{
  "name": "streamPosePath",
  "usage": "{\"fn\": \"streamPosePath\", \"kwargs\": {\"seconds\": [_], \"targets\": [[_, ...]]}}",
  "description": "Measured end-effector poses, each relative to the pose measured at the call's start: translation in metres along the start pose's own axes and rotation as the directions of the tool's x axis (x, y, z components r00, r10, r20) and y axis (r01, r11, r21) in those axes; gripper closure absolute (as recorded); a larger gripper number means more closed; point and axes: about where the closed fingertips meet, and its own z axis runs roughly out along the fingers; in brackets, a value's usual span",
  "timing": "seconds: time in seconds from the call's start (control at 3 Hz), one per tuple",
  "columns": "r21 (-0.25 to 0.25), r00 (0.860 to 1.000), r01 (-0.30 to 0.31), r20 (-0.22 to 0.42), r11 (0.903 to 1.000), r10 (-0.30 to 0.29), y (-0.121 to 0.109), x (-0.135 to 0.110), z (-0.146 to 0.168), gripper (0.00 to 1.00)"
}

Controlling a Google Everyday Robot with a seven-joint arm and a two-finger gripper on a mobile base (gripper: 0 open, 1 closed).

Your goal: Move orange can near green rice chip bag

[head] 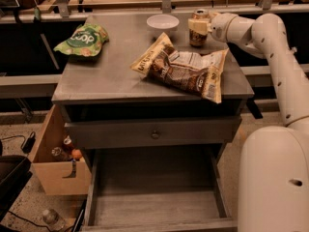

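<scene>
The orange can [197,37] stands upright at the back right of the grey table [106,76], just right of a white bowl. My gripper [197,26] reaches in from the right and its cream fingers [194,24] are closed around the can's upper body. The green rice chip bag [82,39] lies flat at the table's back left corner, far from the can.
A white bowl [162,22] sits at the back centre. A large tan and brown chip bag [186,71] lies between the can and the table's front right. Below the table, a drawer [154,202] stands open. A cardboard box [53,170] with bottles sits on the floor at left.
</scene>
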Motion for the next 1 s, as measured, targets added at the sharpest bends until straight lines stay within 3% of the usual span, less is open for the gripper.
{"fn": "streamPosePath", "kwargs": {"seconds": [0.67,1.0], "targets": [[-0.033,0.996,0.077,-0.035,0.9965,-0.078,0.022,-0.069,-0.007,1.0],[-0.116,0.998,0.065,-0.007,0.9911,-0.066,0.058,-0.104,-0.009,1.0]]}}
